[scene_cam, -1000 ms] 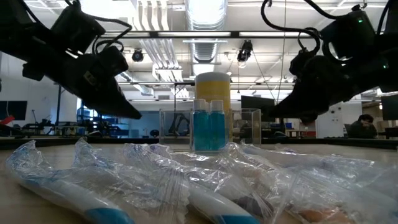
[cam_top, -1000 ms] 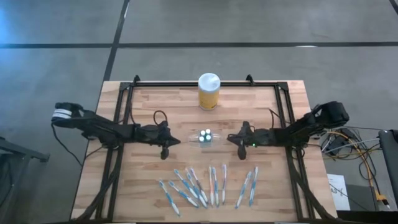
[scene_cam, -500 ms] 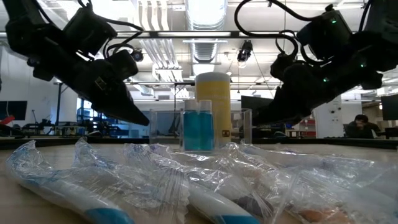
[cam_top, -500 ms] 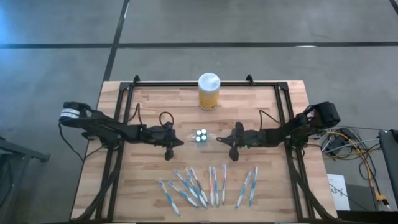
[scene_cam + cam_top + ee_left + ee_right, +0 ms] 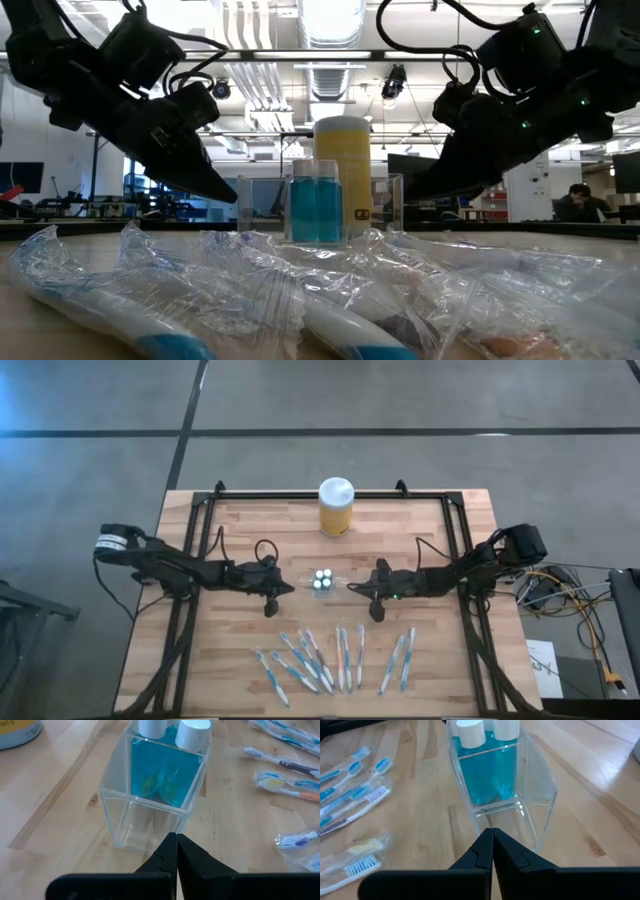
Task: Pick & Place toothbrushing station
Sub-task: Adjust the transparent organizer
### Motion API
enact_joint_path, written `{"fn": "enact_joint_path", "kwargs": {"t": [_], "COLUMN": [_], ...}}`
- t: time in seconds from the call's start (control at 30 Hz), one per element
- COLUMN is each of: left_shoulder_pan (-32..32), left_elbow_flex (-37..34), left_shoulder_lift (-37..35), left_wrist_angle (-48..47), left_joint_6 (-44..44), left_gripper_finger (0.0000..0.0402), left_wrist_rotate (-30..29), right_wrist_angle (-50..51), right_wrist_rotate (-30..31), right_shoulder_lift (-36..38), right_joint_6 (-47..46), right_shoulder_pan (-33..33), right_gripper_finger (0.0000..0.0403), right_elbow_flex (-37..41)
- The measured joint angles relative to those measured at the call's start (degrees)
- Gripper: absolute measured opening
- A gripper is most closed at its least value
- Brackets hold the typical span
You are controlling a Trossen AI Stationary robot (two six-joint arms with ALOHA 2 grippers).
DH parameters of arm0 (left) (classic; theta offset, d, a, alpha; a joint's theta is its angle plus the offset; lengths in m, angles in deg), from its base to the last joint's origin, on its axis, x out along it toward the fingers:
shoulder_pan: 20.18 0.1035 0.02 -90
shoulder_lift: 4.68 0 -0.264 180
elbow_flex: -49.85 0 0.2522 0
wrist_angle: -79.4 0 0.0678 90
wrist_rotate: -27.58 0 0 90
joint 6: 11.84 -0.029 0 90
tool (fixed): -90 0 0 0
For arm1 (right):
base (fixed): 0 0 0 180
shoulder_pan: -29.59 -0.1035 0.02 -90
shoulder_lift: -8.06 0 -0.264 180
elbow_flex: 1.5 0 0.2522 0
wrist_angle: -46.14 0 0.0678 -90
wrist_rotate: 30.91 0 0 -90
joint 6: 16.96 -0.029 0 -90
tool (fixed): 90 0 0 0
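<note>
High view shows the small clear plastic holder sitting about mid-table with four blue tubes with white caps in its middle compartment, and honestly it looks like the job has barely started. All the slim blue-and-white toothbrushes in clear wrappers are lying in a loose row along the near edge of the wooden table, none of them in the holder, whose outer compartments look empty in the wrist views. The left gripper is parked right at one end of the holder and the right gripper at the opposite end, both with jaws clenched tight on nothing, tips pointing at the clear walls and just about touching them. My guess is they're nudging or squaring it up, not picking anything. What's left: pretty much every brush needs to go in. Other stuff: a yellow jar with a white lid stands by the far edge, well apart from the action. The crinkly wrappers overlap a bit, which could make grabbing a single brush annoying.
</note>
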Motion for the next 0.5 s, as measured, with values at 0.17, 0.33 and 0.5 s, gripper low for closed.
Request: {"fn": "enact_joint_path", "kwargs": {"t": [0.17,0.33,0.5], "left_shoulder_pan": [0.0,0.0,0.0], "left_elbow_flex": [0.0,0.0,0.0], "left_shoulder_lift": [0.0,0.0,0.0], "left_wrist_angle": [0.4,0.4,0.4], "left_joint_6": [0.1,0.0,0.0], "left_gripper_finger": [0.0002,0.0005,0.0003], "left_wrist_rotate": [0.0,0.1,1.0], "right_wrist_angle": [-1.1,-1.5,-1.6], "right_wrist_rotate": [0.0,0.0,0.0], "right_shoulder_lift": [0.0,0.1,0.5], "right_joint_6": [-0.9,-1.2,-0.6], "right_shoulder_pan": [0.0,0.0,0.0], "right_gripper_finger": [0.0008,0.0008,0.0008], "right_elbow_flex": [1.0,1.4,1.5]}}
